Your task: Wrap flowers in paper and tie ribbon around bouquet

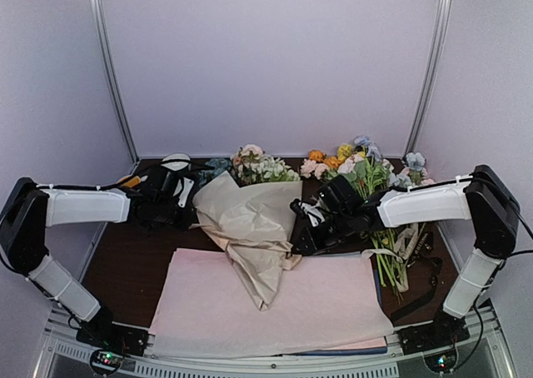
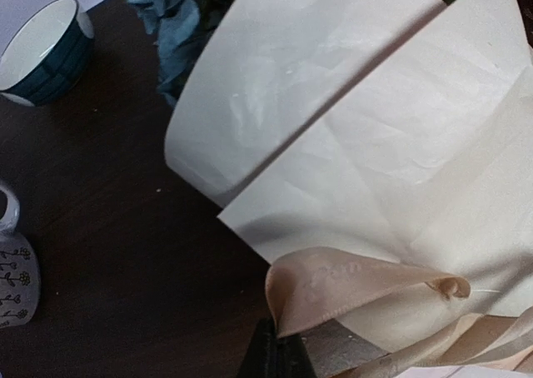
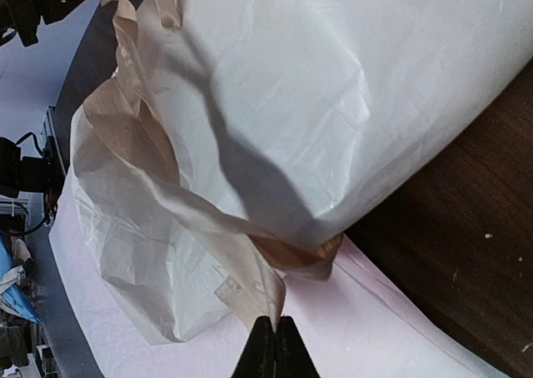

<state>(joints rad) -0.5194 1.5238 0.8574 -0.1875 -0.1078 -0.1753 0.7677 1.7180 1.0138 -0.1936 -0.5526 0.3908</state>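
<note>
Left gripper (image 2: pixel 277 349): jaws pinched together on a loop of the ribbon (image 2: pixel 350 282), lower centre of its wrist view; right gripper (image 3: pixel 271 345) likewise clamped on a ribbon strand, bottom centre of its own. Bouquet (image 1: pixel 250 228), mid-frame overhead, lying on pink sheets (image 1: pixel 333 303): judged light, its paper (image 2: pixel 333 145) thin and crease-prone, ribbon glossy and probably slippery, best held near its ends. No legible writing or brand.

Far up-left of the left jaws sits a teal ribbed ceramic bowl with a white inside (image 2: pixel 42 49); nearer, to their left, a pale mug printed with black flowers (image 2: pixel 12 274). Pale pink paper sheets (image 3: pixel 366 332) lie beneath the right jaws.
</note>
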